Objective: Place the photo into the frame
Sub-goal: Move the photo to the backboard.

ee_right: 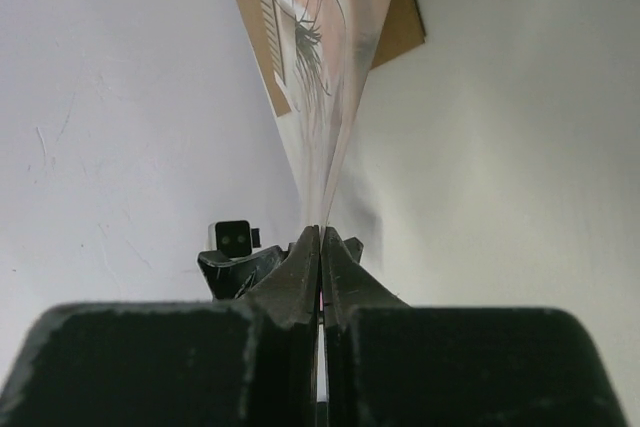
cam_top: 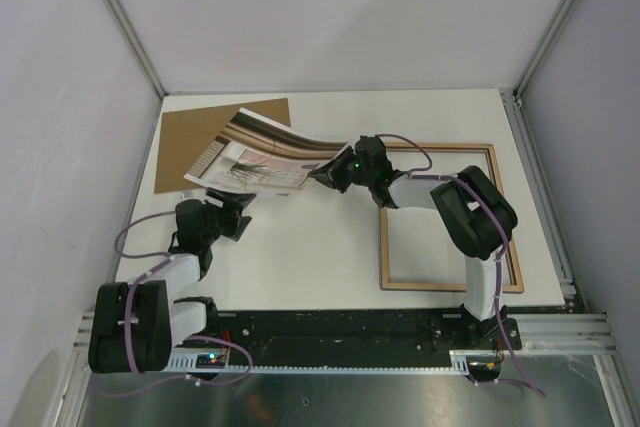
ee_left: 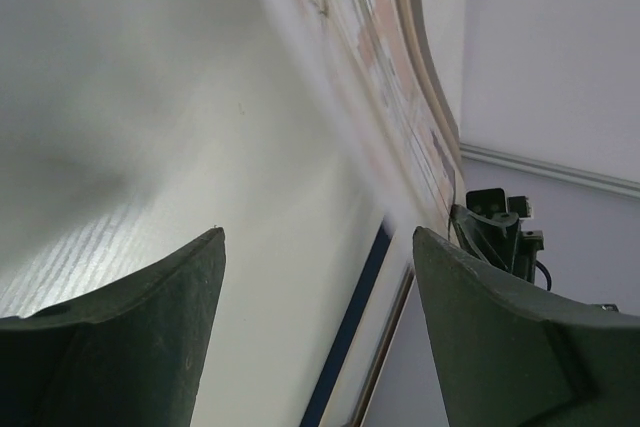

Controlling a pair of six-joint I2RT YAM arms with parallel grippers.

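We pinch the photo [cam_top: 255, 157] by a corner in our right gripper [ee_right: 321, 239], left of the frame [cam_top: 384, 247], while our left gripper [ee_left: 318, 247] gapes empty just beside it.

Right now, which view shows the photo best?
The top external view: the photo is seen nearly whole, lifted at one corner by the right gripper. The right wrist view shows it at a slant, pinched in the jaws; the left wrist view catches only a blurred, curving strip.
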